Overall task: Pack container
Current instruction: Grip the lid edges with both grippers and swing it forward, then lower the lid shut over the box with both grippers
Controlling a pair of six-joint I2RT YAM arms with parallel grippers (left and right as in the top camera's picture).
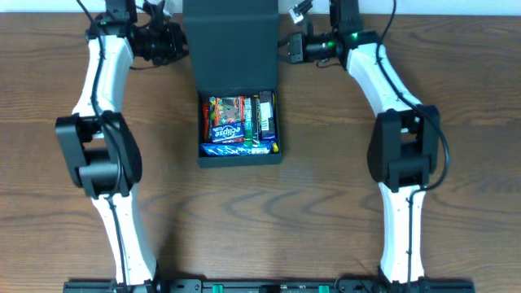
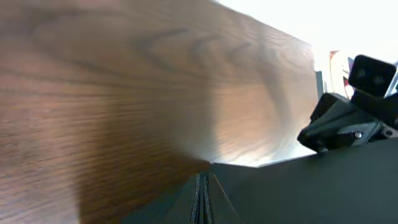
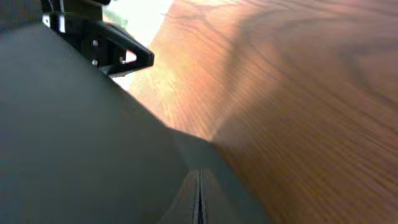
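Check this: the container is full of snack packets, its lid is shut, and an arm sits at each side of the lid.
Wrong on the lid: it lies open behind the container, packets uncovered, as overhead shows. The rest holds.

The container (image 1: 240, 159), a matte dark grey-green square box, sits upright, centred left to right, toward the far side, open and full of colourful packets (image 1: 236, 122); its hinged lid (image 1: 230, 41) stretches back from the far wall
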